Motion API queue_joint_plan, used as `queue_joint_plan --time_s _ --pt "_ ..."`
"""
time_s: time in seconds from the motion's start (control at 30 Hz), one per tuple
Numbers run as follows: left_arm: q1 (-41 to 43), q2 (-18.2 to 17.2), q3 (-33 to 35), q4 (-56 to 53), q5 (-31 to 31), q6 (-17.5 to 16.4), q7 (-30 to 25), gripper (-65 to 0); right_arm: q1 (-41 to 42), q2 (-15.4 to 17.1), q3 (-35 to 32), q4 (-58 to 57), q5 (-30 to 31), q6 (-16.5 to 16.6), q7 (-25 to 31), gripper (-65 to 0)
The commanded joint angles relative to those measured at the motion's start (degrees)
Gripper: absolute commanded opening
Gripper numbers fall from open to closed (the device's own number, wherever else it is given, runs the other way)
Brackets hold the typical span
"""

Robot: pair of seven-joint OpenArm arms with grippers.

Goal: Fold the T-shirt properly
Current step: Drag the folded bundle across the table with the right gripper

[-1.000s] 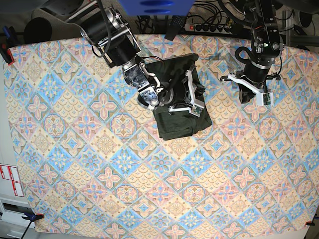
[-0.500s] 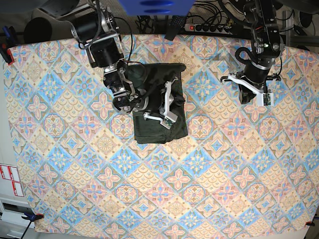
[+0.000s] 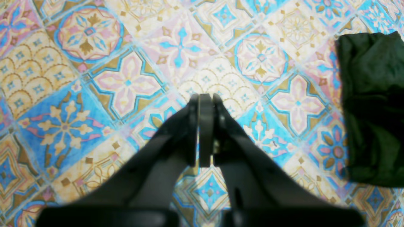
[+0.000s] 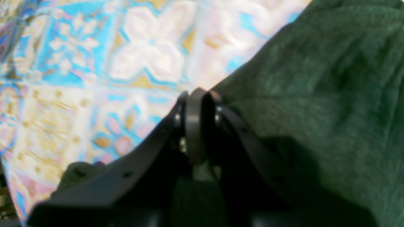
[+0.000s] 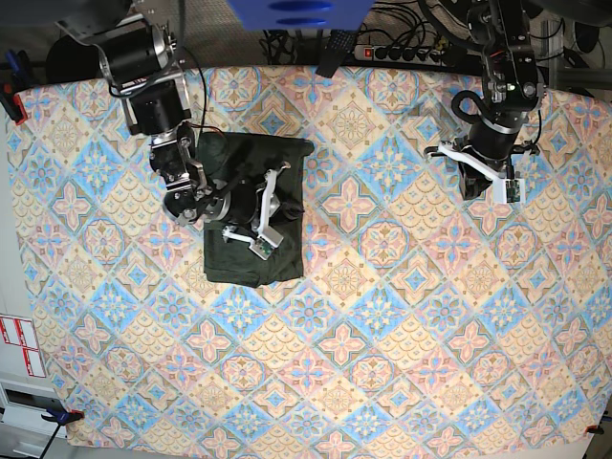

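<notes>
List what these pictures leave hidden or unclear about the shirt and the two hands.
- Base view: the right arm covers the middle of the shirt, hiding its folds.
- Base view: the right hand's white fingers show against the cloth, but its grip cannot be seen.
- Right wrist view: blurred; whether the right hand pinches cloth is unclear.
- Left wrist view: the frame edge cuts off the shirt beyond the shut left hand.

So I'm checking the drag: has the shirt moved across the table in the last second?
Yes. In the base view the shirt has slid toward the picture's left with the right gripper, away from the power strip at the table's back edge.
</notes>
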Motion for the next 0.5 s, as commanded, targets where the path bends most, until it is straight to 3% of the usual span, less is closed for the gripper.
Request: queue_joint_plan --time_s 0.0,0.27,0.47 --pt "-0.16 -0.29 -0.14 1.20 -0.49 -0.07 -1.19 -65.0 0.26 3.08 0.34 -0.57 -5.96 -3.75 -6.52 -60.6" --pt "-0.16 -0.29 -0.14 1.20 -0.49 -0.07 -1.19 -65.0 0.79 8.00 0.43 -0.57 -5.96 -3.75 -5.90 -60.6" --pt "-0.16 -0.29 -0.14 1.20 -0.49 -0.07 -1.19 -65.0 2.64 9.32 0.43 -0.57 -5.96 -3.75 -5.90 -60.6"
